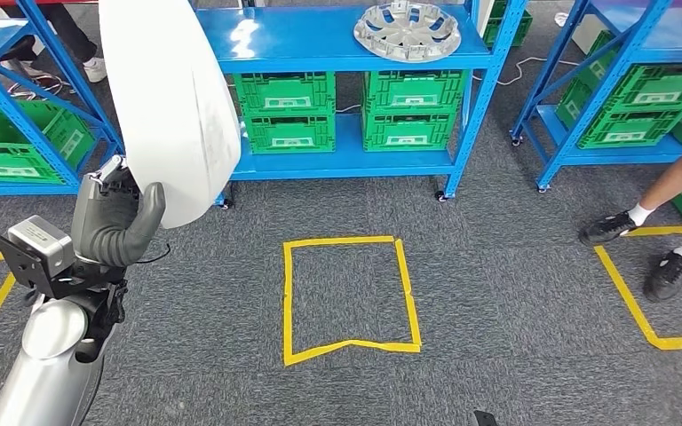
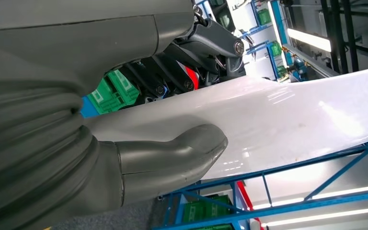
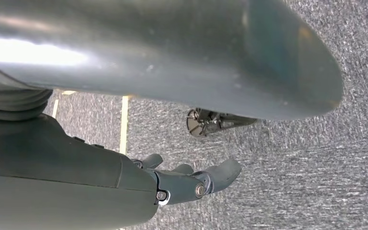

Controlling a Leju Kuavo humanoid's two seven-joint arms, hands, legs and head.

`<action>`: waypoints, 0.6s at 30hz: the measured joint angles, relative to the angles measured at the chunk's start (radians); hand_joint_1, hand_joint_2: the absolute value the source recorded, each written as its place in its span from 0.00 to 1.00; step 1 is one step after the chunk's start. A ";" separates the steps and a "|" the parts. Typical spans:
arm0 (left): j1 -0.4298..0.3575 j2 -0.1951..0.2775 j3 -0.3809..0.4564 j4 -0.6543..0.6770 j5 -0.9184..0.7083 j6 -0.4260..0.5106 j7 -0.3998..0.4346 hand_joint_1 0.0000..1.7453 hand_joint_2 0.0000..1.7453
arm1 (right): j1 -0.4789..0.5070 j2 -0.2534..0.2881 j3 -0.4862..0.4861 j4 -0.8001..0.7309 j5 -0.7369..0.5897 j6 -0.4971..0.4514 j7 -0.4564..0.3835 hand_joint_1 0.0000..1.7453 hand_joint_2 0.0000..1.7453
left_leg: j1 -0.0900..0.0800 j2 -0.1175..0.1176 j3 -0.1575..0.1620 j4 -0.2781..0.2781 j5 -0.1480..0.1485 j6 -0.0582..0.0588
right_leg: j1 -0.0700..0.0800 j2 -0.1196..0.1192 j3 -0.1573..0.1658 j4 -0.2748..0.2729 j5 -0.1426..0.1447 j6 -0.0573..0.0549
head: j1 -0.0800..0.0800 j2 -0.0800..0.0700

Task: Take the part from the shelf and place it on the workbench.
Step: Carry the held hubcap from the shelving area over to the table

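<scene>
1. The part point(image 1: 173, 98), a long white curved panel, stands tall in the upper left of the head view, clear of the shelf and carried above the grey carpet.
2. The left hand point(image 1: 115, 217) grips the part at its lower end: in the left wrist view the thick thumb point(image 2: 172, 155) presses flat on the glossy white face, with the darker fingers point(image 2: 172, 79) closed against the other side.
3. The right hand point(image 3: 182, 184) hangs over the carpet with its fingers loosely apart and nothing in them.
4. No workbench is visible here, so I judge the carry to be mid-way, with the placing not yet done.
5. Risk: the panel is long, smooth and held at one end only, so it could pivot or slide through the grip; a turn or a jolt in walking would be the likely cause.
6. Risk: its upper end overlaps the blue shelf point(image 1: 346, 40) in the picture, and swinging round could knock the frame or the silver wheel cover point(image 1: 406, 31) on the top board.
7. Risk: a person's legs point(image 1: 648, 235) stand at the right edge, near a possible path.
8. Counts: one part, one wheel cover, four green crates point(image 1: 284, 111) in the middle shelf unit, one complete yellow tape square point(image 1: 351, 297) at centre.
</scene>
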 joint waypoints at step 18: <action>0.004 0.023 -0.001 0.008 0.006 0.010 0.002 1.00 1.00 | 0.002 0.001 0.000 0.000 0.006 -0.003 0.001 0.00 0.00 | -0.005 0.075 -0.006 0.002 0.002 -0.038 | 0.006 -0.094 0.052 -0.114 0.029 -0.032 | -0.007 0.000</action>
